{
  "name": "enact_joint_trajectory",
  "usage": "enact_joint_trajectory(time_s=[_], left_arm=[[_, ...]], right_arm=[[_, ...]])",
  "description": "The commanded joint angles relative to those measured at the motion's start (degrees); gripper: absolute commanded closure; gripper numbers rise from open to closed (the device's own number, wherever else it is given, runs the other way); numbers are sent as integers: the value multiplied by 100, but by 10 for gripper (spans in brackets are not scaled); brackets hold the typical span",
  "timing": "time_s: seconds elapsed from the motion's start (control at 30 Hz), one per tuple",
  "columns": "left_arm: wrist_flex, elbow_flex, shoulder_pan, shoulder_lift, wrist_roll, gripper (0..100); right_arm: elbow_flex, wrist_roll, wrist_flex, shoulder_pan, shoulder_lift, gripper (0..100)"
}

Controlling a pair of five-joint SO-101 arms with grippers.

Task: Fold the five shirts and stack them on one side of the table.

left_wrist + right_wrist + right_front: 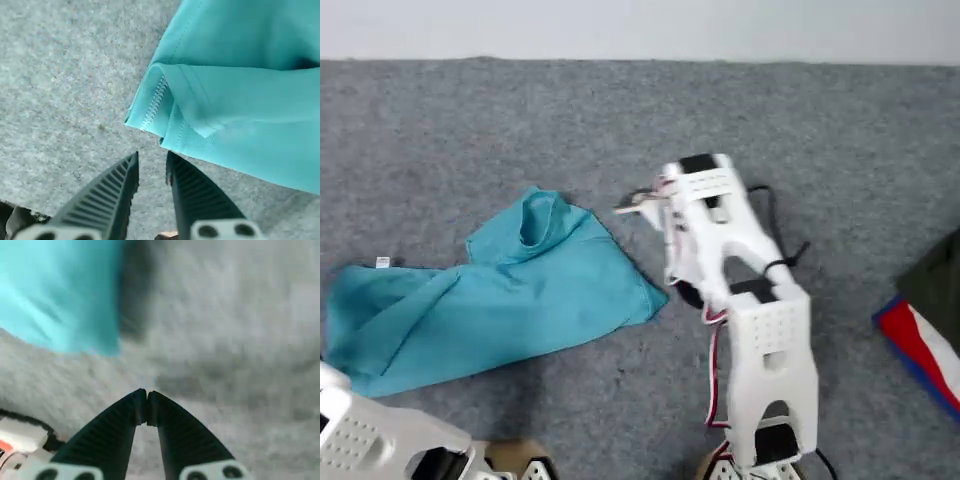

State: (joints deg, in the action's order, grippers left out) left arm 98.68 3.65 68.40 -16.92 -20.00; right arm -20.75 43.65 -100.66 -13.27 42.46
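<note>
The teal shirt (500, 300) lies loosely part-folded, left of centre on the grey surface (820, 120). The left claw (151, 172) is narrowly parted and empty, just short of the hem corner (150, 112). The right claw (146, 407) is closed and empty. Advice: widen the left claw and pinch both hem layers squarely.

the left gripper (151, 160) is matt black ridged plastic; just ahead of it the teal shirt (240, 75) is smooth stitched cloth on the rough grey felt table (60, 75).
</note>
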Motion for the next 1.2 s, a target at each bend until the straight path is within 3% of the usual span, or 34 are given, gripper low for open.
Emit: enact_joint_trajectory(time_s=[0.0,0.13,0.27,0.33,0.47,0.6,0.7,0.83,1.03,1.17], left_arm=[[193,48,-26,334,-70,910],[193,57,-26,334,-70,910],[185,57,-79,334,-62,908],[193,57,-264,334,-62,906],[202,22,-923,334,-132,894],[176,57,-1688,316,-791,868],[-176,57,-2031,273,-888,870],[-668,48,-2075,273,-448,865],[185,-215,-2391,-9,-870,844],[202,-549,-2479,-360,-923,849]], right_arm=[[70,281,-233,637,-127,989],[70,501,-233,1341,-127,989],[97,466,-233,1490,-418,987],[88,360,-224,1341,-752,965],[88,-141,-215,813,-1367,813],[97,-255,-215,268,-1613,706],[97,-264,-224,101,-1604,703],[97,-264,-224,119,-1640,703],[97,-264,-224,163,-1604,703],[97,-264,-224,163,-1648,703]])
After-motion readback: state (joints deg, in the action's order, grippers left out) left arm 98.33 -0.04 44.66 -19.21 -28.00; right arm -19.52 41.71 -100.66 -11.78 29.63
